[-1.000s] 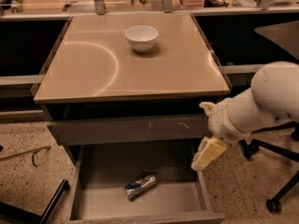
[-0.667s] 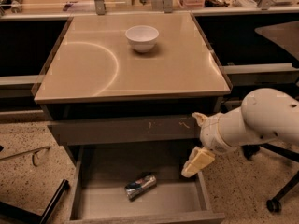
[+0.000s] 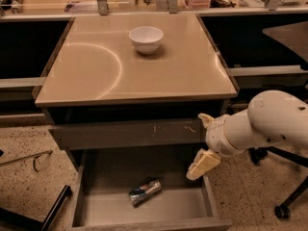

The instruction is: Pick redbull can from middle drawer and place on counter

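— Where is the redbull can point(image 3: 144, 191) seen?
— Laid on its side on the open middle drawer's point(image 3: 183, 207) floor.
— And the arm point(image 3: 269, 121)?
— Extended from the right; the gripper point(image 3: 196, 146) is held above the drawer's right wall, spread wide, nothing grasped.

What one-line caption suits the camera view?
Gripper hovers at right side of open middle drawer; redbull can lies inside; white bowl sits on counter.

High front cam; pincer point(image 3: 200, 145) lower-rt.

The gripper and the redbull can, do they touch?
Apart. The camera view shows bare middle drawer floor between the gripper, near the right wall, and the redbull can.
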You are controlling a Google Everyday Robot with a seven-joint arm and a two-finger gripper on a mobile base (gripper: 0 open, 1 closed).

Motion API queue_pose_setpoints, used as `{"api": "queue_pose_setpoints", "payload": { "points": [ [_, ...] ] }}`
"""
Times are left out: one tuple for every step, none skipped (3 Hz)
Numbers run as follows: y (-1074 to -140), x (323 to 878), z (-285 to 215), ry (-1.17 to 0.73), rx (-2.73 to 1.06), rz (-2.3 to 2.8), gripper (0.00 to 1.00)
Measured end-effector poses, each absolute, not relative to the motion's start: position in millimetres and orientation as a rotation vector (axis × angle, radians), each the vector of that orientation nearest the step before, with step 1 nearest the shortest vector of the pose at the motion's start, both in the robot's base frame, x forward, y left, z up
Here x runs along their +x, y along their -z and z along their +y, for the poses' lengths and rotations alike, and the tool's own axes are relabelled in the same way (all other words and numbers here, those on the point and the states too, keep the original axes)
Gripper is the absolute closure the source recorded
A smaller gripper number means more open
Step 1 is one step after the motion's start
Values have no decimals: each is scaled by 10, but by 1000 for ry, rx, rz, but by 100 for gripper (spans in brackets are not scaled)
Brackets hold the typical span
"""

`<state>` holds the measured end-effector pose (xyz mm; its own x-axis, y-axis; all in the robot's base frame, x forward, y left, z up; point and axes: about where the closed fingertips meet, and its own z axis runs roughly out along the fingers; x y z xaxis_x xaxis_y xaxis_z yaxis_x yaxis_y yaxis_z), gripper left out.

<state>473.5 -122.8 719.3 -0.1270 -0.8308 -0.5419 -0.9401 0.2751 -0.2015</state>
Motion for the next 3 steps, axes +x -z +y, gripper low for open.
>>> {"api": "queue_pose_setpoints", "payload": {
  "points": [
    [-7063, 4748, -1149, -291, -1601, 1983, 0],
    [-6668, 4734, -918, -372, -1635, 1984, 0],
    [-6024, 4637, -658, -497, -1615, 1983, 0]
  ]
}}
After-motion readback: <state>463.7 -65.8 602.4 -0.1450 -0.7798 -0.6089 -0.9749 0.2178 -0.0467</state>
